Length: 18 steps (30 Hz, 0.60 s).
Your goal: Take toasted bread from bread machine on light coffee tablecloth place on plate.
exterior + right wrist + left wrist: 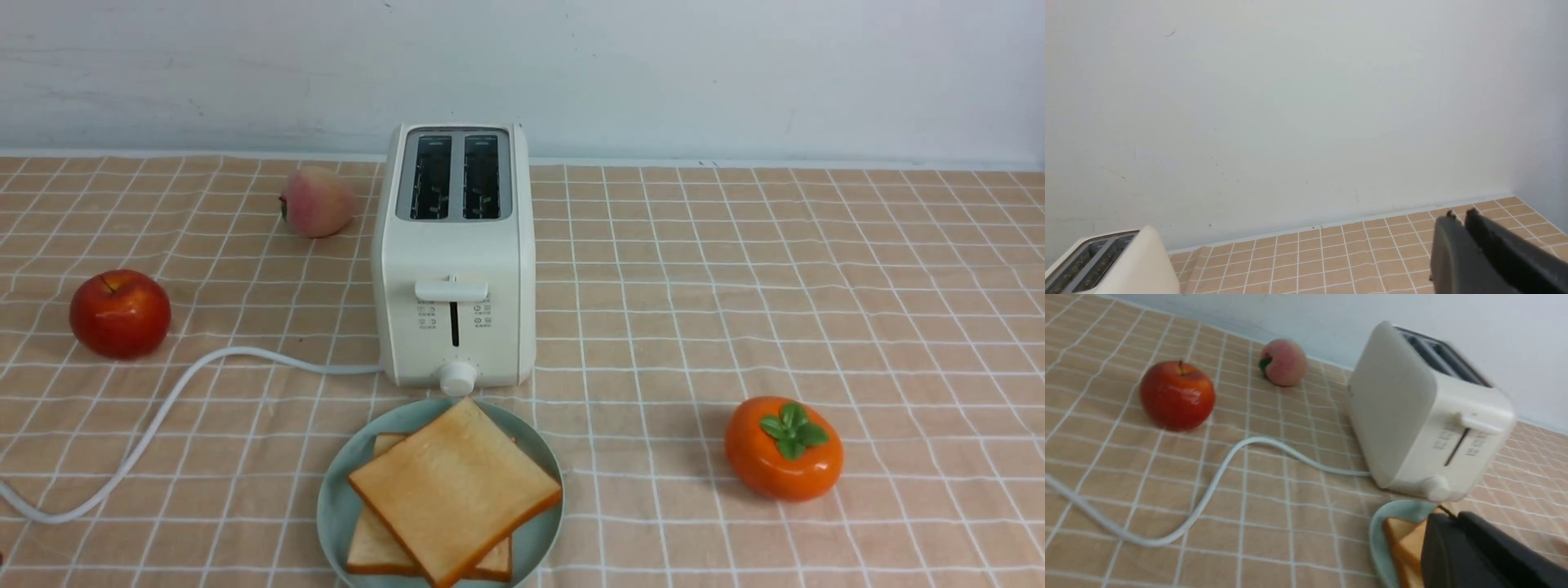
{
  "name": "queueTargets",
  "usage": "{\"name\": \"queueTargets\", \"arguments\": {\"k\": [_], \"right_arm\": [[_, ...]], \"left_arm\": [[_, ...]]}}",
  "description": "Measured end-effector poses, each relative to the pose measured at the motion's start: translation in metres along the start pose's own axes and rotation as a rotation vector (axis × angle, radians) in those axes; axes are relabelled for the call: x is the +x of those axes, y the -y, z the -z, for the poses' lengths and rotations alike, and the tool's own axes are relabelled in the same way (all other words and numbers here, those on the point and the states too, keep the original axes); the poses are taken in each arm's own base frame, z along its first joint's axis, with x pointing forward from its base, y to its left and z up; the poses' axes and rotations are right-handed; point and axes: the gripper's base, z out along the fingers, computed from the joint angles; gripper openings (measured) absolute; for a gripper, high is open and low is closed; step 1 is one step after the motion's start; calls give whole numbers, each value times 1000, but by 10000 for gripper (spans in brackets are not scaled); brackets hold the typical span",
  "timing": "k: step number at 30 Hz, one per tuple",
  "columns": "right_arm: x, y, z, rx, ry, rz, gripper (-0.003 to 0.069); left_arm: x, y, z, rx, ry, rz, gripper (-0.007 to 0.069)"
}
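Toast: two thick square slices of golden-tan toasted bread [454,490] are seen stacked on the round pale teal plate [336,506], the upper slice turned cornerwise over the lower.

Toaster: both slots of the cream-white boxy bread machine [454,269] are shown empty; its lever sits high.

Left hand: the dark left hand [1447,518] is caught in its wrist view off the plate's near side, the toast below and beyond it. The fingers appear pressed together and nothing is gripped.

Right hand: the dark right hand [1459,215] is held high, facing the wall, with the toaster's top at the frame's edge. Its tips lie close together, nothing between them.

Key relation: the left hand is judged much the nearer to the toast; the plate lies nearer the robot than the toaster, touching or nearly touching its knob.

Progress: the task is judged essentially complete, withdrawal alone remaining.

Surroundings: a red apple [120,314], a pink peach [317,202] and an orange persimmon [784,447] rest on the tan checked tablecloth [735,286] covering the desk.
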Motion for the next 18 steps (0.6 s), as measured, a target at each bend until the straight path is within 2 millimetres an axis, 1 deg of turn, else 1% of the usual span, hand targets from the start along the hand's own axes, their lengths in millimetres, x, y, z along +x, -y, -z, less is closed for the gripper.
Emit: {"name": "queueTargets", "arguments": {"k": [2, 3, 4, 5, 8, 18], "right_arm": [[0, 0, 0, 0, 0, 0, 45], [0, 0, 0, 0, 0, 0, 46], [0, 0, 0, 0, 1, 0, 48], [0, 0, 0, 0, 1, 0, 50], [0, 0, 0, 0, 1, 0, 55], [0, 0, 0, 0, 1, 0, 64]], "left_arm": [[23, -13, -7, -61, -23, 8, 4], [23, -13, -7, -61, -21, 8, 4], [37, -20, -10, -102, -66, 15, 6], [41, -22, -10, -119, -94, 19, 7], [45, -24, -10, -134, -123, 19, 11], [45, -24, -10, -134, -125, 22, 18]]}}
